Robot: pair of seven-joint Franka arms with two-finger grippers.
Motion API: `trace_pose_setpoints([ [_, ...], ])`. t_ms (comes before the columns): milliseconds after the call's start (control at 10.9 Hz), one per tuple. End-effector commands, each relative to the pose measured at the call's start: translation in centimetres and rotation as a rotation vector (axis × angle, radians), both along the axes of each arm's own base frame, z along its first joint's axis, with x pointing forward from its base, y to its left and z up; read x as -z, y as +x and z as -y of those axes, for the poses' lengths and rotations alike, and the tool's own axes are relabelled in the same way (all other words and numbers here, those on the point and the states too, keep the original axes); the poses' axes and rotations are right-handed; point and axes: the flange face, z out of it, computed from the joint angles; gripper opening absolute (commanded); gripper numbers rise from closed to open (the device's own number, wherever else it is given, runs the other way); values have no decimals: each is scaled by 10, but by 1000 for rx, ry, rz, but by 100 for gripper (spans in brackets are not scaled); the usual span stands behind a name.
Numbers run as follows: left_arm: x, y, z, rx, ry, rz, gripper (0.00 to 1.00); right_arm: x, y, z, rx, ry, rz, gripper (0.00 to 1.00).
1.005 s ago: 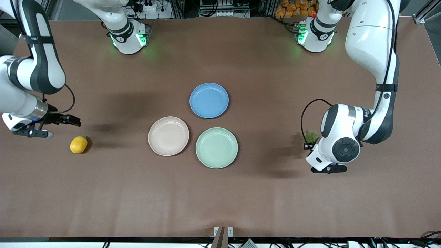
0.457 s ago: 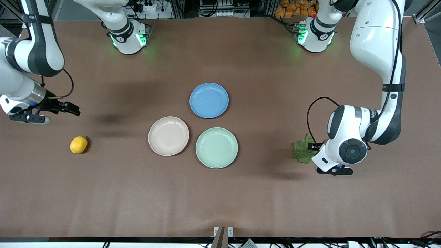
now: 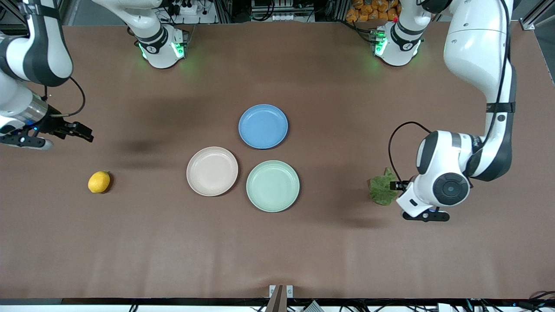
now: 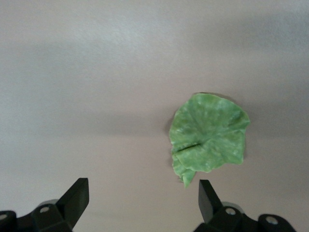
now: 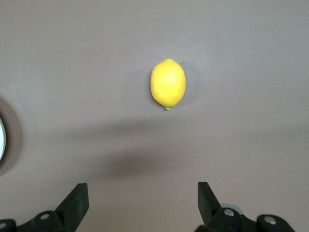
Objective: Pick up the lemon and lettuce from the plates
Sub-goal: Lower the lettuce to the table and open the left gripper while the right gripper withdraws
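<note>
The lemon (image 3: 99, 181) lies on the bare table toward the right arm's end; in the right wrist view the lemon (image 5: 168, 83) is well clear of my open right gripper (image 5: 142, 193). That right gripper (image 3: 82, 131) hangs over the table, off the lemon and empty. The lettuce (image 3: 382, 189) lies flat on the table toward the left arm's end. My left gripper (image 3: 396, 186) hovers just beside it, open. In the left wrist view the lettuce (image 4: 210, 137) sits ahead of the open left gripper (image 4: 143, 193), close to one fingertip (image 4: 206, 193). The beige-pink plate (image 3: 212, 170) and mint plate (image 3: 272, 185) are bare.
A blue plate (image 3: 263, 126) sits mid-table, farther from the front camera than the other two plates. The rim of a plate (image 5: 1, 140) shows at the edge of the right wrist view. Brown tabletop surrounds the lemon and the lettuce.
The left gripper opened and let go of the lettuce, which now lies on the table. The left arm shifted toward its end of the table. The right arm drew away from the lemon.
</note>
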Motion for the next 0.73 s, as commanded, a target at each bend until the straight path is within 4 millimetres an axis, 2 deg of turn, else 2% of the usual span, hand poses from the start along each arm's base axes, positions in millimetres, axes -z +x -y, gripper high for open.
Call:
trace_pose_setpoints([
  [0, -22, 1, -14, -2, -17, 12, 100, -41, -1, 1, 1, 2, -42, 100],
  [91, -27, 2, -22, -13, -22, 19, 100, -61, -1, -1, -4, 1, -36, 100],
  [365, -36, 2, -23, -30, -50, 28, 100, -128, 9, -12, -24, 0, -44, 100],
  [548, -65, 3, -33, -75, -111, 63, 100, -174, 12, -18, -15, -6, -26, 100],
  [640, -77, 3, -35, -93, -142, 75, 100, -189, 12, -18, -15, -9, -11, 100],
])
